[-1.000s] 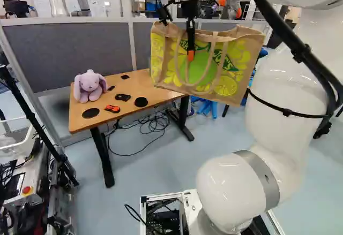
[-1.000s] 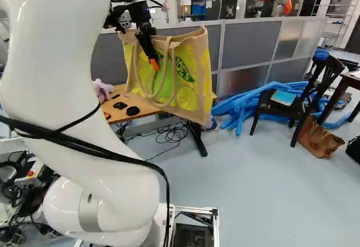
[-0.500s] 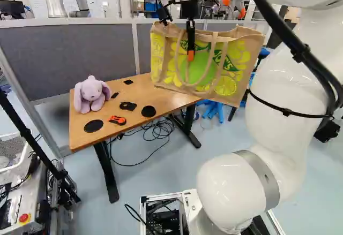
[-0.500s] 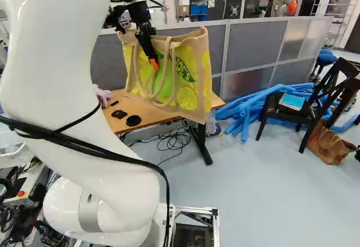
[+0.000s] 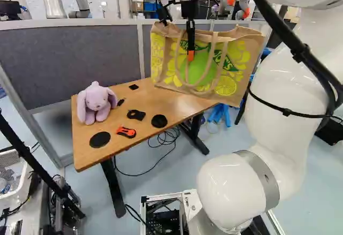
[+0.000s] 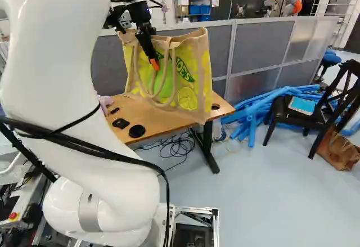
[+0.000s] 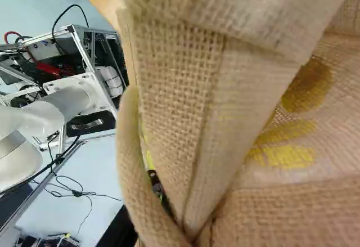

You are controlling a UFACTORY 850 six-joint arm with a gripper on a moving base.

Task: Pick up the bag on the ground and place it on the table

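I see the wooden table [image 5: 179, 104] ahead, with the bag [image 5: 238, 58] hanging in the air, overlapping its right end in the left base view. My gripper [image 5: 191, 55] has its fingers closed on the bag's upper edge. A small orange tool [image 5: 126, 132] lies on the tabletop.

Wrist view: bag [image 7: 174, 72] hides gripper [image 5: 191, 56]. Right base view: arm [image 6: 67, 61] hides most of plush rabbit [image 5: 95, 102].

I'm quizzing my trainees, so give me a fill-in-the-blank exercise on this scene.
The bag hangs from the two-fingered ____.
The plush rabbit sits on the wood-topped ____.
The chair in the right base view is coloured ____.

Missing words: gripper; table; black.
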